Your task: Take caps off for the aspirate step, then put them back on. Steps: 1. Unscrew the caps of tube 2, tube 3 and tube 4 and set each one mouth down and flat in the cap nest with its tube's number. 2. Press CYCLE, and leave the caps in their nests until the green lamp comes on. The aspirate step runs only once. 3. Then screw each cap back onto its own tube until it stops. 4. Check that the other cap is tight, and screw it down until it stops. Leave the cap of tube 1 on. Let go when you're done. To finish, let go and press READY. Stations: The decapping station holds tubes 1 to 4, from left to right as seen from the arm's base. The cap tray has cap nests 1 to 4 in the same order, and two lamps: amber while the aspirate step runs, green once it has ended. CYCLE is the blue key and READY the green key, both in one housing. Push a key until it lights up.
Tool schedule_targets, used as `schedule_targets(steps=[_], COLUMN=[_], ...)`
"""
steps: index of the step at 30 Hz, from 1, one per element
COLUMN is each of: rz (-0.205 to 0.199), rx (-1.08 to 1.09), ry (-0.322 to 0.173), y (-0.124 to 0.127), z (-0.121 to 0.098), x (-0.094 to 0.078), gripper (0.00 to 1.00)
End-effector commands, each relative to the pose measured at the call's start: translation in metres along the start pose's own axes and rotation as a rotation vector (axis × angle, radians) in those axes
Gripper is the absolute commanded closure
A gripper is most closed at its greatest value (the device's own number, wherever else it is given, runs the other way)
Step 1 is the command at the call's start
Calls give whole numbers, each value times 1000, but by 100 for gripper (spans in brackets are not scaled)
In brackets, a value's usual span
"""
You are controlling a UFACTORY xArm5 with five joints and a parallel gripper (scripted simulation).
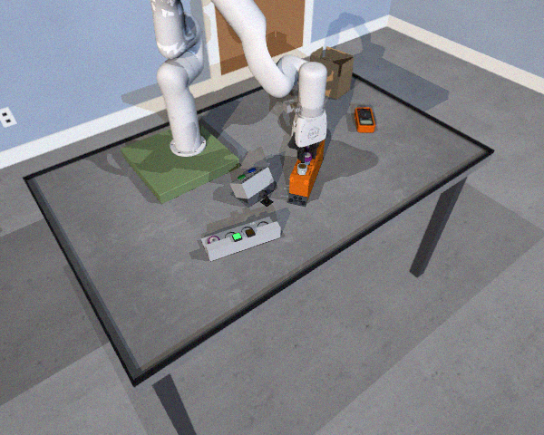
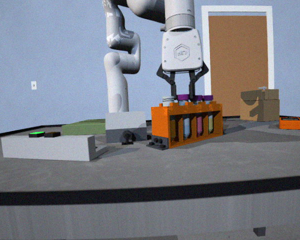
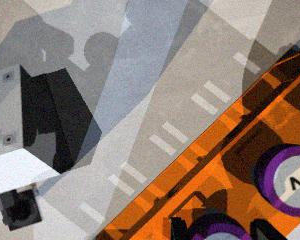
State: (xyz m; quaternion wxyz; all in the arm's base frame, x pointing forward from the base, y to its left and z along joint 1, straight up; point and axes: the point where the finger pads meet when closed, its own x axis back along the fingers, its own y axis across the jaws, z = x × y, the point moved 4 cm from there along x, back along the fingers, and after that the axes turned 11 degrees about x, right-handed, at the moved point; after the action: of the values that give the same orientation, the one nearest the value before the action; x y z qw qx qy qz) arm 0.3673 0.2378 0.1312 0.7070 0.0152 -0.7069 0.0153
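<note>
The orange decapping station holds four tubes. My gripper stands straight down over it, shut on the purple cap of tube 3, which sits on its tube. In the wrist view this cap shows at the bottom edge, with cap 2 beside it. Tubes 2 and 1 carry purple caps. Tube 4 stands open, without a cap. The cap tray holds one purple cap in an end nest. Its green lamp is lit.
The grey key housing with the green key and blue key stands next to the station. A cardboard box and an orange meter lie beyond. The arm stands on a green base plate.
</note>
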Motion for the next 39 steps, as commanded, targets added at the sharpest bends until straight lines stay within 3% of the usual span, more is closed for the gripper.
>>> schedule_targets(steps=[1, 4, 19, 21, 39], rz=[-3, -3, -4, -4, -4], rx=[0, 0, -694, -694, -1453], ry=[-2, -2, -1, -1, 0], y=[0, 0, 0, 0, 0], z=[-1, -1, -1, -1, -1], x=[1, 1, 1, 1, 0], gripper=[100, 100, 100, 100, 100])
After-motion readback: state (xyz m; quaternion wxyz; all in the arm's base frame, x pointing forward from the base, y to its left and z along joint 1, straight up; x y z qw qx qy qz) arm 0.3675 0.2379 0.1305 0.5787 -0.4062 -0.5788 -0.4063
